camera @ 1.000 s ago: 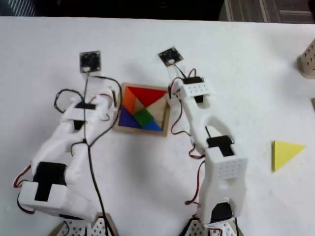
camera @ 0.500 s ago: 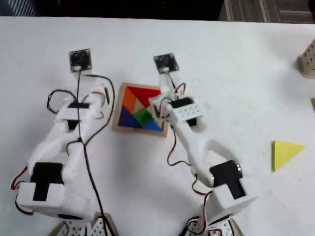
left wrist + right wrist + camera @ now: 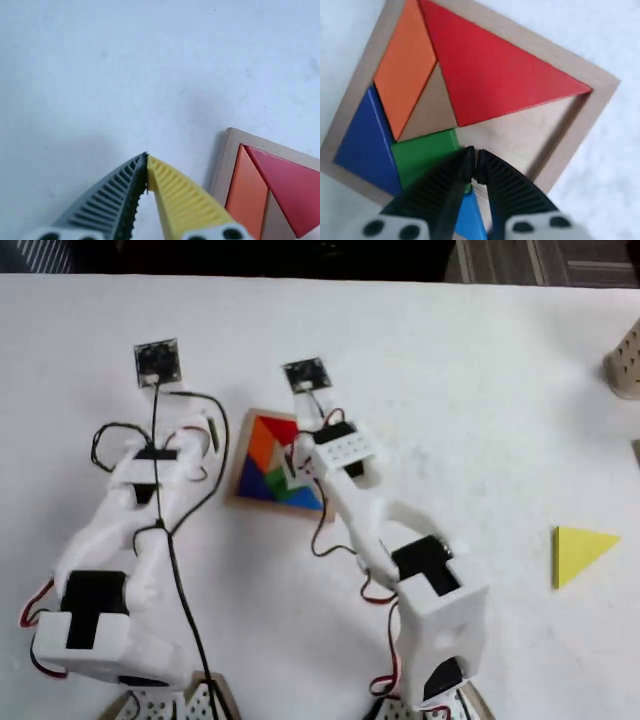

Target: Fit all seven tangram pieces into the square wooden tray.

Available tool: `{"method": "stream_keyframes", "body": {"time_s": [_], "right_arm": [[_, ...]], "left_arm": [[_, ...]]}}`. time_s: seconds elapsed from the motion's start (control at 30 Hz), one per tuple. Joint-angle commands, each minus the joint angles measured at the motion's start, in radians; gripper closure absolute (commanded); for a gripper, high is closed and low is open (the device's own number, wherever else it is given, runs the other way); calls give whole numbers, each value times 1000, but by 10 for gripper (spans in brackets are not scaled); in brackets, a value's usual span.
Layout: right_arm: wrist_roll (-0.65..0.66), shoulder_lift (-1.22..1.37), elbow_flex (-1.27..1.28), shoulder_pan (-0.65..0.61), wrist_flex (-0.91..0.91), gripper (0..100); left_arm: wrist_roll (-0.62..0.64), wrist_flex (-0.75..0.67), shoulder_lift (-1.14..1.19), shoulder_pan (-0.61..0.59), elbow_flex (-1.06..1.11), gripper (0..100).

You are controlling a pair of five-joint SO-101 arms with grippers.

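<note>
Swung leftward, right end effector (image 3: 474,153), pinched, overhangs tray (image 3: 579,125); left end effector (image 3: 146,158) pinched beside rim.

A: What else is about?
B: A white counter (image 3: 500,370), spread across most of the high view. Toward two o'clock a beige holed thing (image 3: 626,362) stands on it, cut by the edge.
A: And past the counter?
B: At twelve o'clock, dark floor (image 3: 250,258). Between one and two it turns to grey wood-look planks (image 3: 545,260). Toward ten o'clock, in the corner, a pale striped patch (image 3: 40,254); can't tell what.
</note>
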Motion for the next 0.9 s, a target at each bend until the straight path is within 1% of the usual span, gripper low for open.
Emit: {"method": "stream_keyframes", "body": {"time_s": [0.0, 0.17, 0.23, 0.3, 0.43, 0.5, 0.87], "right_arm": [[11, -84, -34, 8, 48, 981], [6, -166, -32, 136, 91, 978], [-58, -168, -29, 179, 91, 976], [-126, -147, -34, 200, 88, 943], [-158, -76, -49, 180, 88, 813], [-152, -47, -75, 156, 96, 777], [-160, 90, -169, 113, 61, 783]], "left_arm": [[12, -32, -8, -10, -55, 978], [11, -32, -10, -10, -55, 978], [11, -32, -10, -10, -55, 978], [11, -32, -10, -10, -55, 978], [11, -32, -10, -10, -55, 978], [11, -32, -10, -10, -55, 978], [8, -32, -12, -10, -55, 978]]}}
